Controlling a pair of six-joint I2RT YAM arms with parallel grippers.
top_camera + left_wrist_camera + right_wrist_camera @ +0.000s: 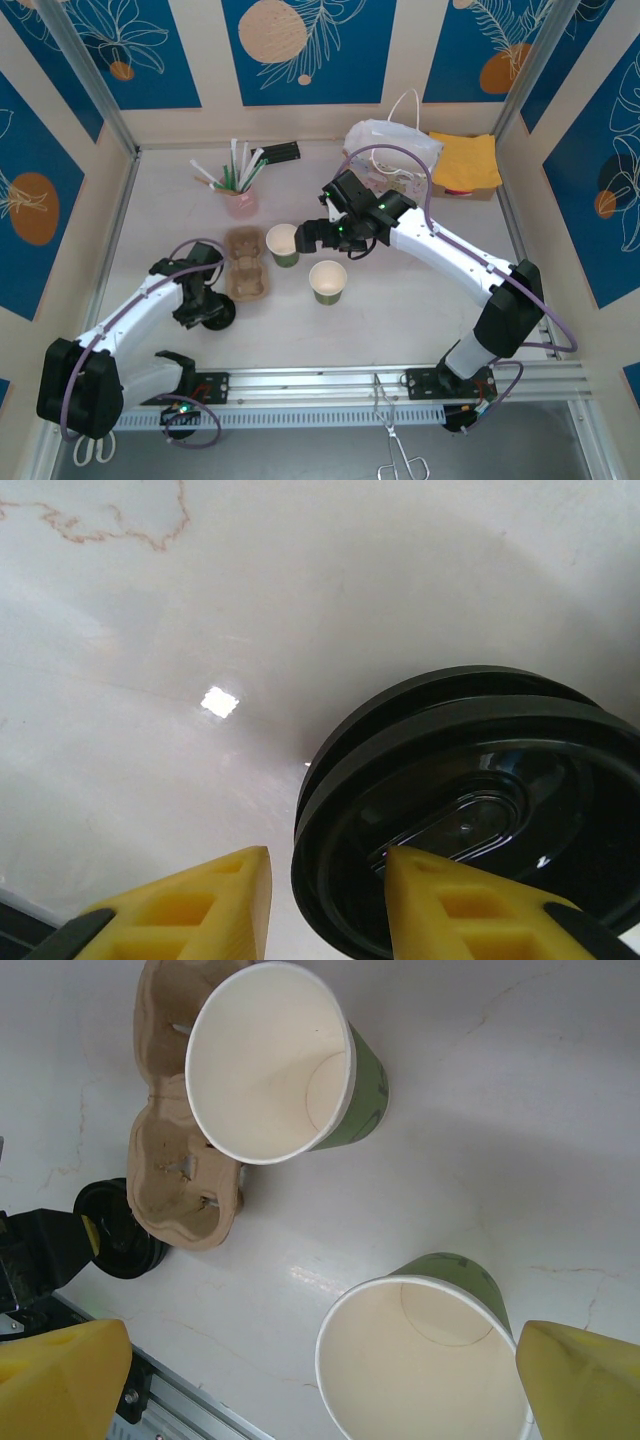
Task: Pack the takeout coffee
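Note:
Two black lids (pixel 470 780) lie stacked on the white table, left of the cardboard cup carrier (pixel 245 265). My left gripper (pixel 327 865) is partly open and closing and straddles the top lid's rim: one yellow finger rests inside the lid, the other stands just clear of its edge. From above, the left gripper (pixel 203 305) sits over the lids (pixel 218 318). Two empty green paper cups stand upright, one (pixel 283 243) beside the carrier and one (pixel 328 281) nearer. My right gripper (pixel 320 1360) hangs wide open above the nearer cup (pixel 430 1360). The farther cup (pixel 270 1060), the carrier (pixel 180 1160) and the lids (pixel 120 1235) lie beyond it.
A pink cup of straws (pixel 240 185) stands at the back left, with a white plastic bag (pixel 390 145) and yellow napkins (pixel 465 160) at the back right. Metal tongs (pixel 395 440) and scissors (pixel 90 450) lie below the front rail.

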